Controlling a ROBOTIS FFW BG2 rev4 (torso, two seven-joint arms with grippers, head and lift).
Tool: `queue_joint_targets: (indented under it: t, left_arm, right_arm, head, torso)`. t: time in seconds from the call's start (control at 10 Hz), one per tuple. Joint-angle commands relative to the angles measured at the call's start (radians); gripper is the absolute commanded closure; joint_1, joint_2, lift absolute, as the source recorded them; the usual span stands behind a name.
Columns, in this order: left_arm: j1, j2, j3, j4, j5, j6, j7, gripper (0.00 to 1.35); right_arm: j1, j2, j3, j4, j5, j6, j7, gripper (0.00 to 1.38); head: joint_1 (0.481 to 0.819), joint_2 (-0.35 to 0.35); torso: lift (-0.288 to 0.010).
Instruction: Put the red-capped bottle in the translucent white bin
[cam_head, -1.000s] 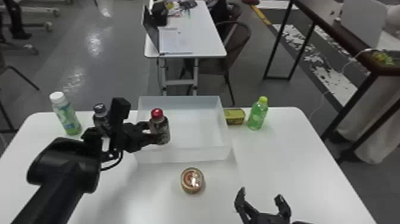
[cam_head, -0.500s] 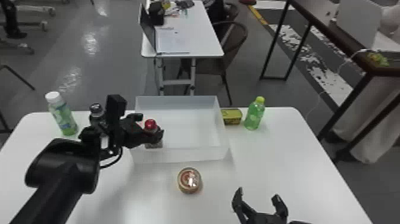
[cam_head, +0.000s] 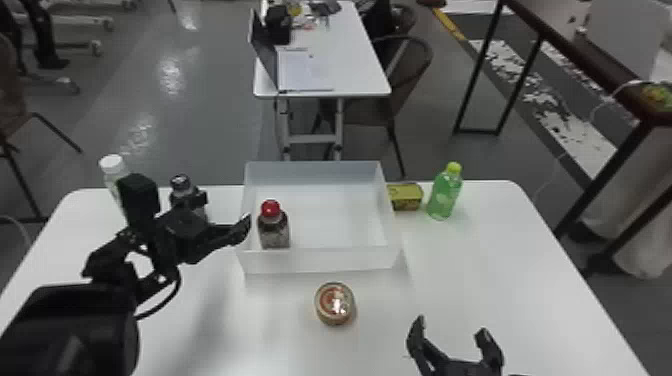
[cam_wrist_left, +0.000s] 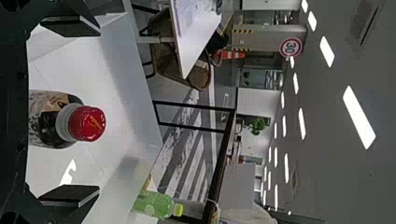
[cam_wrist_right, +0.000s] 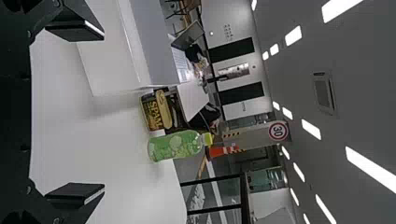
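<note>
Head view has the red-capped bottle (cam_head: 273, 231) standing upright inside the translucent white bin (cam_head: 320, 261), in the near left corner, and I can see it is touching no finger there. My left gripper (cam_head: 225, 207) is at the bin's left side, its fingers spread wide and holding nothing. Through the left wrist view I look at the bottle's red cap from between those open fingers, with the bottle farther off beyond them.

Closer to me than the bin, a round tin (cam_head: 335, 303) sits on the table (cam_head: 475, 280). Just beside the bin's right side is a yellow can (cam_head: 405, 196), and next to that stands a green bottle (cam_head: 443, 194) with a yellow-green cap. To the left of the bin I have a dark-capped bottle (cam_head: 181, 186), partly hidden behind the left gripper, then a white-capped bottle (cam_head: 113, 166) farther left.

My right gripper (cam_head: 451, 327) is parked at the near side, right of the round tin, its fingers wide apart and empty. Beyond the table are a second table (cam_head: 350, 75) with a laptop (cam_head: 265, 57) on it and a chair (cam_head: 407, 75) beside it.
</note>
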Motion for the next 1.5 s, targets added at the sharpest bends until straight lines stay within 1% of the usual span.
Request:
queue_joint_targets:
  t: [0.0,0.1,0.3,0.4,0.5,0.7,0.8,1.0,1.1,1.4]
  left_arm:
    - [0.111,0.001,0.047,-0.117,0.05,0.011,0.013,0.11]
    - [0.185,-0.003,0.071,-0.183,0.06,-0.017,0.026,0.11]
    - [0.347,-0.02,0.1,-0.252,0.142,-0.156,0.101,0.11]
    - [0.433,-0.032,0.113,-0.293,0.156,-0.207,0.141,0.11]
    - [0.49,-0.041,0.125,-0.298,0.185,-0.258,0.162,0.11]
    - [0.593,-0.068,0.123,-0.298,0.209,-0.36,0.245,0.11]
    - [0.622,-0.08,0.125,-0.304,0.197,-0.373,0.257,0.11]
    - [0.666,-0.078,0.131,-0.321,0.185,-0.353,0.26,0.11]
    - [0.665,-0.075,0.126,-0.321,0.186,-0.359,0.263,0.11]
    - [0.657,-0.054,0.108,-0.321,0.191,-0.348,0.263,0.11]
  right_arm:
    - [-0.002,0.002,0.0,-0.001,0.005,0.0,0.0,0.15]
    - [-0.003,0.002,0.0,-0.002,0.005,0.0,0.0,0.15]
    - [0.003,0.01,0.0,-0.002,0.006,0.0,0.0,0.15]
    - [0.008,0.011,0.0,-0.005,0.006,-0.001,0.0,0.15]
    - [0.02,0.01,-0.003,-0.013,0.003,-0.001,0.0,0.15]
    - [0.043,0.008,-0.012,-0.028,0.003,-0.001,-0.008,0.15]
    - [0.054,0.008,-0.014,-0.036,0.006,-0.001,-0.017,0.15]
    - [0.071,0.007,-0.021,-0.047,0.014,-0.001,-0.026,0.15]
    - [0.072,0.007,-0.021,-0.05,0.014,-0.001,-0.028,0.15]
    - [0.074,0.007,-0.021,-0.05,0.014,0.0,-0.029,0.15]
  head:
    - [0.695,-0.032]
    - [0.695,-0.02]
    - [0.695,0.015]
    - [0.695,0.038]
    - [0.695,0.059]
    - [0.695,0.086]
    - [0.695,0.101]
    - [0.695,0.102]
    - [0.695,0.101]
    - [0.695,0.093]
  torso:
    - [-0.034]
    - [-0.034]
    - [-0.034]
    - [-0.034]
    - [-0.034]
    - [-0.034]
    - [-0.034]
    - [-0.034]
    - [-0.034]
    - [-0.034]
